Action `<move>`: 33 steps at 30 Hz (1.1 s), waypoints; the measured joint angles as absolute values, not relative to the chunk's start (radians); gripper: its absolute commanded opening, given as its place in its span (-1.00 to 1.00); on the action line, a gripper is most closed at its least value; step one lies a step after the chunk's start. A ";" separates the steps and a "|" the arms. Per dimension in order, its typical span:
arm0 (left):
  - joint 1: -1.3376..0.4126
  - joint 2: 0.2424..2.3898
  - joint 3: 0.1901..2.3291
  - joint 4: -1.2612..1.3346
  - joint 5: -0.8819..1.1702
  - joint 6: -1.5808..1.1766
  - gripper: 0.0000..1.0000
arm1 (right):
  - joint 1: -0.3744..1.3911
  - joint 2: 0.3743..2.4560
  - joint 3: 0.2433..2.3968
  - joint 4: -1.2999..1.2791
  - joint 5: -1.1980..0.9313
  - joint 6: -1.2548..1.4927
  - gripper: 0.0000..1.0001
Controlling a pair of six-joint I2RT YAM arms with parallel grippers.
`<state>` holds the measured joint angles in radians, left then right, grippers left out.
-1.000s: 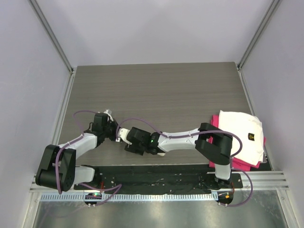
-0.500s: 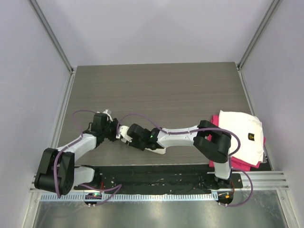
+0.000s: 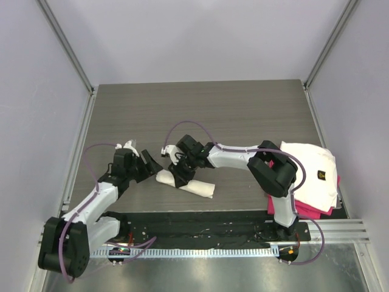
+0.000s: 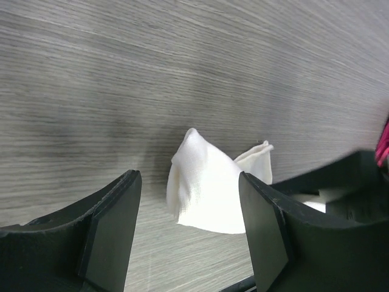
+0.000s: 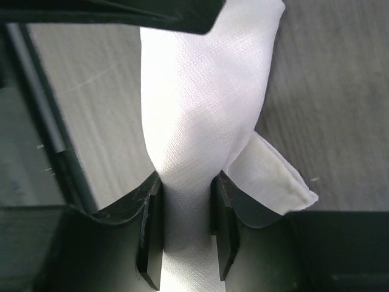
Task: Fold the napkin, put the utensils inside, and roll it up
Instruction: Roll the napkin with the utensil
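Note:
The napkin lies rolled into a short cream-white tube on the table, near the front edge. My right gripper is shut on the roll near its left end. In the right wrist view the napkin is pinched between both pads, at the gripper. My left gripper stands open just left of the roll's end. The left wrist view shows the napkin end ahead of the gripper, touching neither finger. The utensils are hidden.
A folded white cloth with a small dark logo lies on a pink cloth at the right edge. Metal rails and grey walls bound the table. A black base plate runs along the near edge.
My left gripper has opened and risen a little. My right gripper has closed on the napkin roll and turned in place, and more of the roll now shows.

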<state>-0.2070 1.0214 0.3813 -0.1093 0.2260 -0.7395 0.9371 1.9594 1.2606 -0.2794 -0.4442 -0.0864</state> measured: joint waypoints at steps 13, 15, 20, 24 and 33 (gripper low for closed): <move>-0.207 0.899 0.285 -0.026 0.315 -0.731 0.24 | 0.804 2.111 1.343 -0.316 -0.867 0.062 -0.49; -0.207 0.914 0.274 0.002 0.335 -0.733 0.21 | 0.791 2.135 1.357 -0.320 -0.908 0.080 -0.50; -0.207 0.970 0.241 0.089 0.370 -0.757 -0.02 | 0.767 2.175 1.375 -0.316 -0.983 0.118 -0.50; -0.207 1.026 0.231 0.138 0.386 -0.780 -0.36 | 0.762 2.187 1.379 -0.311 -1.000 0.139 -0.49; -0.207 1.064 0.244 0.159 0.384 -0.785 -1.00 | 0.761 2.170 1.380 -0.322 -0.949 0.167 -0.08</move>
